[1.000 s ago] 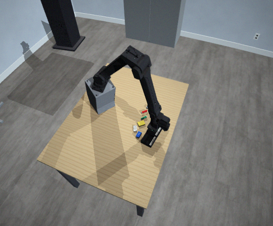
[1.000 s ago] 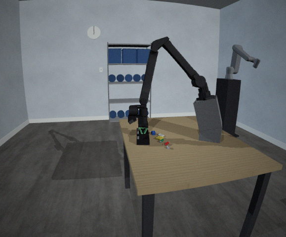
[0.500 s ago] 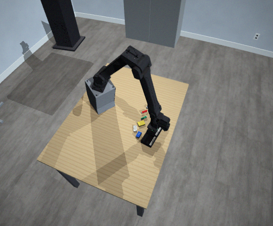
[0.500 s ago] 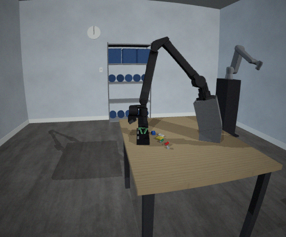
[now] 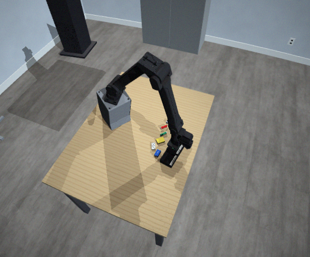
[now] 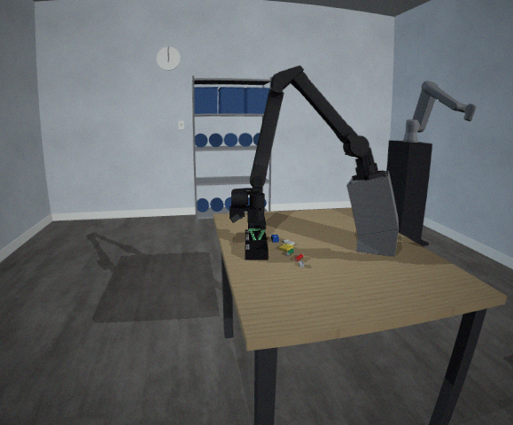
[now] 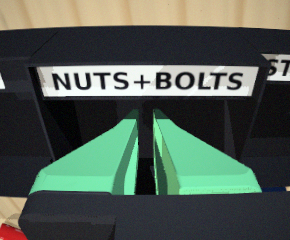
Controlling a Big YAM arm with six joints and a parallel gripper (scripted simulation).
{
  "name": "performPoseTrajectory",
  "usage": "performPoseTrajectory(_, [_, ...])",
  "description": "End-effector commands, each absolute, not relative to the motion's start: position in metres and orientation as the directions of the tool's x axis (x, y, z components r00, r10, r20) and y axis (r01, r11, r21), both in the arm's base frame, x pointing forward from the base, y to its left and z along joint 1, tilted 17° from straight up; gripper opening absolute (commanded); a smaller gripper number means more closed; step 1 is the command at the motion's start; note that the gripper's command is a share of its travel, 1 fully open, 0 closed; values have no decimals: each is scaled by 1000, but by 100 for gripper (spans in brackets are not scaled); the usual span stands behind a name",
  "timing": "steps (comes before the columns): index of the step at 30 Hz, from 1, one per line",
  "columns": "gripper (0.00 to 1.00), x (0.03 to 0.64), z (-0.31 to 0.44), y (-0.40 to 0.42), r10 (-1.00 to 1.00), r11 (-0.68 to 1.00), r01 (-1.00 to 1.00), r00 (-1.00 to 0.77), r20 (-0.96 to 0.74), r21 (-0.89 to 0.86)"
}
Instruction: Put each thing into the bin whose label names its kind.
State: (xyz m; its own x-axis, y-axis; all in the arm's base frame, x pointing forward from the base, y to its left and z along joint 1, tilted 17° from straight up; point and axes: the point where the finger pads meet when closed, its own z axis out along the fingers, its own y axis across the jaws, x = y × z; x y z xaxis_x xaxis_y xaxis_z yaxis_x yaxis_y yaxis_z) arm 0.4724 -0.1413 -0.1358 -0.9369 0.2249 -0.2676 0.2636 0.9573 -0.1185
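A black row of joined bins (image 5: 166,160) (image 6: 257,252) (image 7: 150,44) stands near the table's edge. The wrist view shows the label NUTS+BOLTS (image 7: 147,81) in the middle and parts of labels either side. My gripper (image 6: 256,238) (image 7: 146,119) is shut with only a narrow, empty gap, its green fingers down at the middle bin. Beside the bins lie a blue piece (image 5: 157,152) (image 6: 275,238), a white piece with dark marks (image 5: 153,145) (image 6: 288,242), a yellow piece (image 5: 160,140) (image 6: 286,247), a green piece (image 5: 163,134) (image 6: 290,251), a red piece (image 5: 164,127) (image 6: 299,257) and a small pale piece (image 6: 301,264).
The loose pieces lie on the table (image 5: 93,166) (image 6: 361,292) in a curved line on the arm base's side of the bins. The grey base block (image 5: 119,110) (image 6: 375,220) stands farther off. The table's long edge is close behind the bins.
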Motion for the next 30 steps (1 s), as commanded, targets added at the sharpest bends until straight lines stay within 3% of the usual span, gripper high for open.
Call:
performPoseTrajectory(1, [8, 482, -126, -143, 221, 958, 263, -932, -288, -117])
performPoseTrajectory(30, [8, 475, -94, -134, 222, 958, 264, -931, -290, -115])
